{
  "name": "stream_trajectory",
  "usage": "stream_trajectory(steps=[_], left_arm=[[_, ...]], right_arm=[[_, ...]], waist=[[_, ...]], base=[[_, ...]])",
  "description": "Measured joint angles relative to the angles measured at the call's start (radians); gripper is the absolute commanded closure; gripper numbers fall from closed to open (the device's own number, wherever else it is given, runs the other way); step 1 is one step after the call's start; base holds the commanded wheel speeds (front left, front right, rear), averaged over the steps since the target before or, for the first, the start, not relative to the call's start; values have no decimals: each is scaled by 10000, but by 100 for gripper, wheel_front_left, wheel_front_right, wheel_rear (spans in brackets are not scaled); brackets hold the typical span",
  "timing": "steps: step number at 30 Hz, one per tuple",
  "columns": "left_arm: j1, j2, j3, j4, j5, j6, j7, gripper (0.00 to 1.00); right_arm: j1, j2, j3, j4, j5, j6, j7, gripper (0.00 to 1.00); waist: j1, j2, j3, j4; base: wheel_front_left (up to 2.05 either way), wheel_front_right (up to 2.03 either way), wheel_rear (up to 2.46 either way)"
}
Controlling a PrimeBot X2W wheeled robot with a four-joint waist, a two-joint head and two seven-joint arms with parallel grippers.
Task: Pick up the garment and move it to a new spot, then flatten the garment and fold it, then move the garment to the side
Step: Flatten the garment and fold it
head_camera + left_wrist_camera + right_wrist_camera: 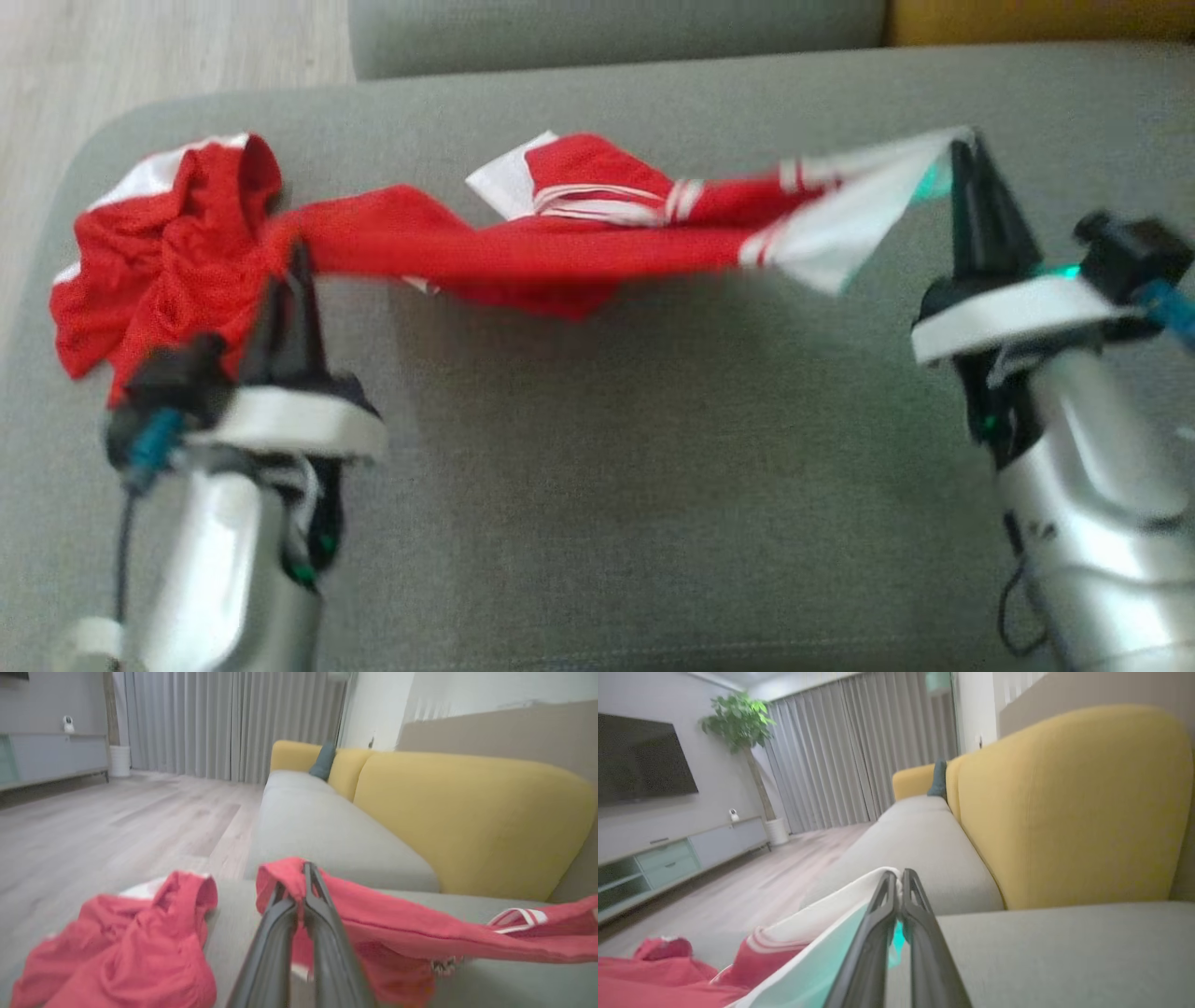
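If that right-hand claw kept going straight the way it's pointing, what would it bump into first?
Beyond the garment it is shut on, the right gripper points low along the grey sofa seat. It would probably graze that cushion first, passing beside the yellow backrest. Depth is unclear.

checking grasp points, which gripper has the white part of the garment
The right gripper: it is shut on the white corner of the garment, whereas the left gripper pinches plain red fabric near the bunched end.
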Motion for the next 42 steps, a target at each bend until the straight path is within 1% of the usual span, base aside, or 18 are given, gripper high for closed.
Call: stream_trajectory(steps=[2,5,8,10,14,16,18,19,20,22,24,26,29,32,34,37,39,42], left_arm=[[-427,228,182,-399,222,-192,0,100],[-1215,767,353,-1001,520,-516,-2,100],[-2194,1256,395,-1381,663,-744,58,100],[-2994,1430,391,-1618,731,-828,397,100],[-4440,1574,261,-1549,809,-1018,1262,100],[-4995,1561,52,-1181,882,-1057,1494,100],[-5545,1488,-123,-539,982,-1081,1578,100],[-5545,1488,-123,-539,982,-1081,1578,100],[-5882,1480,-199,-123,1122,-1035,1578,100],[-6740,1417,-148,765,1277,-736,1379,100],[-7765,1356,50,1592,1371,-368,1001,100],[-8725,1340,136,2157,1478,-184,552,100],[-9946,1287,155,2836,1534,-155,130,100],[-10604,1197,290,3267,1490,-98,-10,100],[-10581,1099,355,3335,1444,-96,-15,100],[-9957,867,483,3423,1206,-94,-17,100],[-9079,656,738,3467,932,-56,-15,100],[-7148,303,1091,3492,593,-56,-13,100]], right_arm=[[-388,-201,192,-368,727,0,127,100],[-1035,-627,393,-1212,1678,0,803,100],[-1570,-1072,303,-2090,2502,0,1718,100],[-1805,-1244,75,-2577,2928,0,2318,100],[-2205,-1229,-433,-2978,3319,0,3227,100],[-2475,-1147,-635,-2945,3313,0,3482,100],[-2961,-993,-784,-2619,3200,0,3538,100],[-2961,-993,-784,-2619,3200,0,3538,100],[-3346,-844,-928,-2307,3122,0,3522,100],[-4364,-602,-1158,-1444,2811,0,3248,100],[-5605,-474,-1434,-458,2213,0,2612,100],[-6884,-382,-1923,449,1695,0,1716,100],[-8511,-374,-2537,1484,1212,0,589,100],[-9306,-552,-2679,2113,825,0,153,100],[-9392,-635,-2888,2441,853,0,67,100],[-9039,-796,-2786,2669,961,0,44,100],[-8431,-897,-2537,2625,1248,2,44,100],[-6782,-961,-1887,2431,1781,2,44,100]], waist=[[0,0,-217,-59],[0,0,-498,-144],[0,0,-585,-208],[0,0,-490,-209],[0,0,-33,-207],[0,0,304,-203],[0,0,689,-204],[0,0,689,-204],[0,0,903,-209],[0,0,1351,-230],[0,0,1785,-271],[1,0,2155,-335],[1,0,2567,-437],[1,-1,2760,-514],[0,0,2776,-513],[1,0,2794,-494],[1,-1,2794,-504],[1,0,2667,-526]], base=[[0,0,0],[0,0,0],[0,0,0],[0,0,0],[0,0,0],[0,0,0],[0,0,0],[0,0,0],[0,0,0],[0,0,0],[0,0,0],[0,0,0],[0,0,0],[0,0,0],[0,0,0],[0,0,0],[0,0,0],[0,0,0]])
